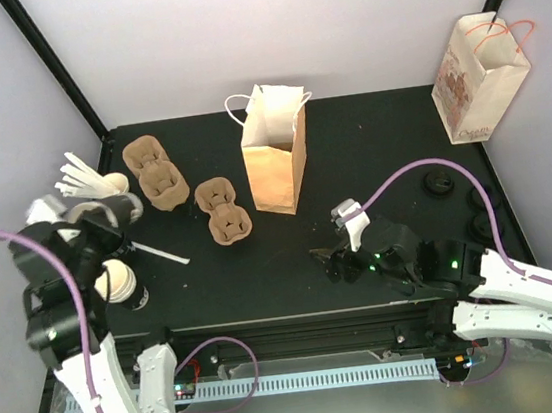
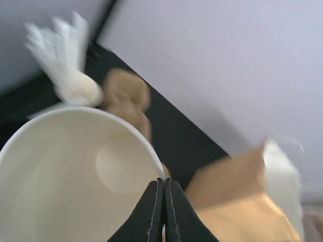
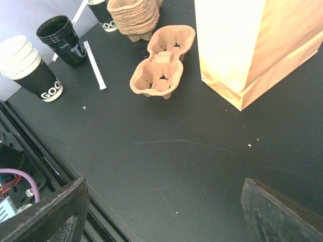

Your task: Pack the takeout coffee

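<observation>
Closest to the lens, an empty paper cup (image 2: 60,171), white inside, is held up and tilted so its round bottom shows. The left gripper (image 2: 164,181) has its two black fingers pressed together on the cup's rim, pinching the wall between them. At the far left, a bunch of white stirrers (image 1: 79,175) fans out. Beside that arm, a stack of black-sided cups (image 1: 121,283) stands on the black table (image 1: 369,145), one loose stirrer (image 1: 161,253) next to it. Moving right come a stack of pulp cup carriers (image 1: 156,176), a single carrier (image 1: 224,211), then a brown paper bag (image 1: 276,161), upright and open. Further right, the right gripper (image 3: 164,184) hovers low over the table, jaws wide apart, holding nothing. Black lids (image 1: 439,183) lie beyond it. A printed paper bag (image 1: 477,81) stands at the far right.
</observation>
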`<act>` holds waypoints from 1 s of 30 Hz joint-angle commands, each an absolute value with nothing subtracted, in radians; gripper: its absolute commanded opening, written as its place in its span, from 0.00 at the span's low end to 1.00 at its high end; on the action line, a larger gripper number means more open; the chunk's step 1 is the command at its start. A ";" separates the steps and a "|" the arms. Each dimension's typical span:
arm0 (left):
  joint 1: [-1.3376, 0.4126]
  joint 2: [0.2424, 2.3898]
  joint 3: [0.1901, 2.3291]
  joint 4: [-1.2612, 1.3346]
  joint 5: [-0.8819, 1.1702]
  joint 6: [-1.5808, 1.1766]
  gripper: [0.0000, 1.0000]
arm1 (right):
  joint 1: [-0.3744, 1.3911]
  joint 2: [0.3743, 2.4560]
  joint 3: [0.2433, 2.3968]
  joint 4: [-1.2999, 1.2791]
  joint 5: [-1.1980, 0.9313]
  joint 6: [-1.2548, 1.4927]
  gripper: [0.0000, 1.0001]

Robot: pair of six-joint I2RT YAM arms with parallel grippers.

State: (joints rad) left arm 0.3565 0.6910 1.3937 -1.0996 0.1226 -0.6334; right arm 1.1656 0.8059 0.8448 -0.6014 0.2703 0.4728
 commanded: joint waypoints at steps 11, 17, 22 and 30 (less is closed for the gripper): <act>-0.350 0.859 1.044 -0.671 0.277 -0.626 0.02 | 1.132 0.963 0.896 -0.760 0.411 0.572 0.86; -0.643 1.049 0.992 -0.515 0.140 -0.531 0.02 | 0.880 0.939 0.842 -0.779 0.286 0.620 0.85; -0.844 1.249 1.055 -0.493 -0.002 -0.442 0.01 | 0.675 0.860 0.775 -0.766 0.191 0.635 0.87; -1.055 1.546 1.315 -0.653 -0.294 -0.309 0.02 | 0.629 0.785 0.738 -0.779 0.234 0.649 0.88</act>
